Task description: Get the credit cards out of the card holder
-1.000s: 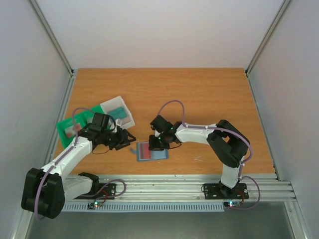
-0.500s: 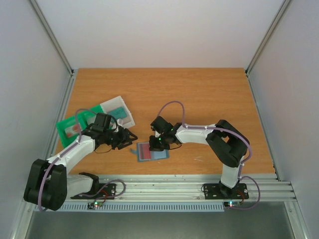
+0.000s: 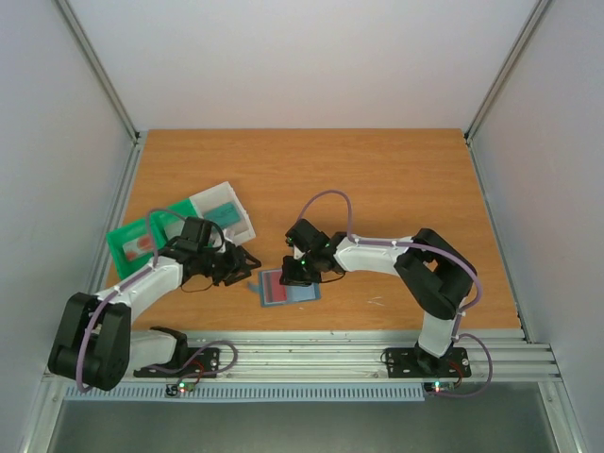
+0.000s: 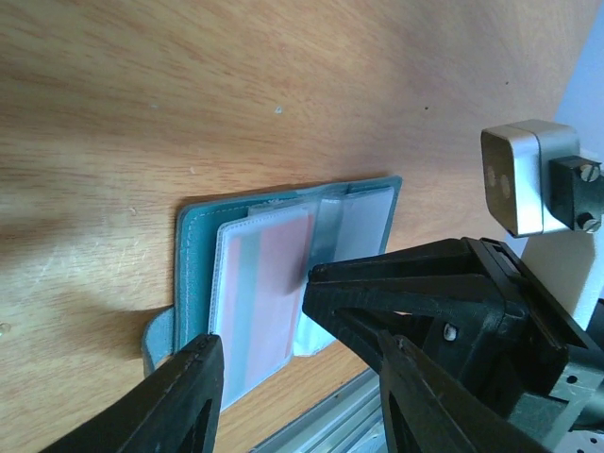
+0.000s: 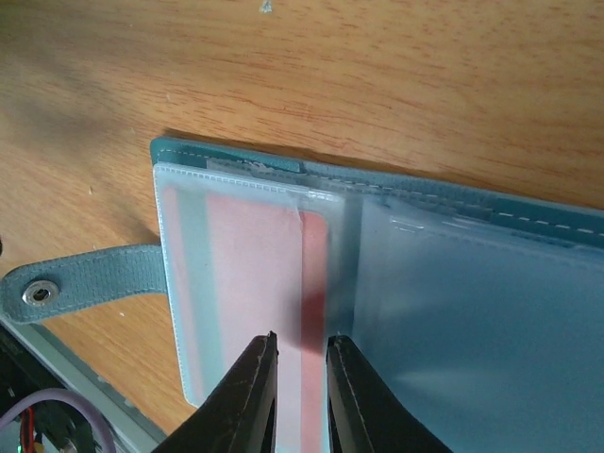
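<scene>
The slate-blue card holder (image 3: 300, 291) lies open and flat near the table's front edge; it also shows in the left wrist view (image 4: 193, 274) and the right wrist view (image 5: 491, 311). A reddish-pink card (image 5: 314, 274) sits in its clear sleeve, with one bare strip sticking out towards the fold. My right gripper (image 5: 302, 363) stands on the holder (image 3: 293, 274), its jaws a narrow gap apart, one on each side of that strip. My left gripper (image 4: 260, 311) is part open, low at the holder's left edge (image 3: 247, 266), and holds nothing.
A green tray (image 3: 121, 253) with a white and red card (image 3: 142, 243) lies at the left. A clear whitish tray (image 3: 247, 226) holding a teal card (image 3: 225, 212) lies behind my left arm. The holder's snap strap (image 5: 57, 291) sticks out to its left. The aluminium rail (image 3: 330, 354) runs close in front.
My left gripper has crept right, closer to the holder's left edge. My right gripper stays on the holder, barely moved.
</scene>
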